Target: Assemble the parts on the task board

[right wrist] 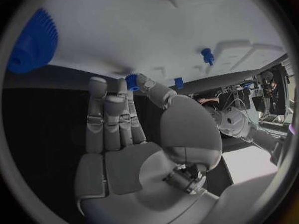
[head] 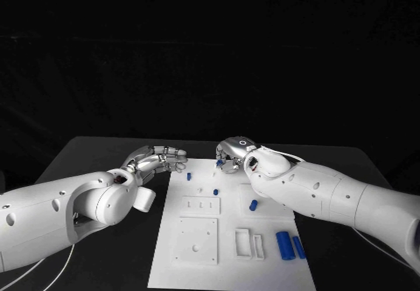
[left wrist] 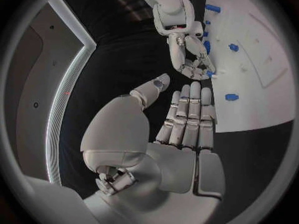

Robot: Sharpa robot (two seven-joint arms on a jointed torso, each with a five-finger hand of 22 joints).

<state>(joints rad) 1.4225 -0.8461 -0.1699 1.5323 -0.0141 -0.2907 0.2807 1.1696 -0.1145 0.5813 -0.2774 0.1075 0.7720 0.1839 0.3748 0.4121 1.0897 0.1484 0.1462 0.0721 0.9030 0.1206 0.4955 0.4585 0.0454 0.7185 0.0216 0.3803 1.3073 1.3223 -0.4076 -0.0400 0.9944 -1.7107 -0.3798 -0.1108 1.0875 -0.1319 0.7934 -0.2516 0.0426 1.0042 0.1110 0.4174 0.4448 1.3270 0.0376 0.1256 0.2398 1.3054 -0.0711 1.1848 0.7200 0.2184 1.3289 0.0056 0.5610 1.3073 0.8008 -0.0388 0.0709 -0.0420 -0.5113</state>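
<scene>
The white task board (head: 229, 267) lies in the middle of the black table. My right hand (head: 233, 154) hovers over the board's far edge and pinches a small blue part (right wrist: 132, 81) between thumb and fingertips; the same part (left wrist: 211, 73) appears in the left wrist view. My left hand (head: 159, 160) is beside the board's far left corner, over the table, holding nothing, its fingers (left wrist: 190, 115) side by side and the thumb apart. Small blue pegs (head: 189, 176) (head: 215, 191) stand in the board. A short blue piece (head: 254, 205) lies farther in.
Two longer blue cylinders (head: 284, 245) (head: 298, 247) lie side by side near the board's right edge. White raised plates (head: 200, 205) (head: 197, 240) and a slotted white holder (head: 249, 242) sit on the board. A blue gear (right wrist: 31, 42) rests on the board near my right hand.
</scene>
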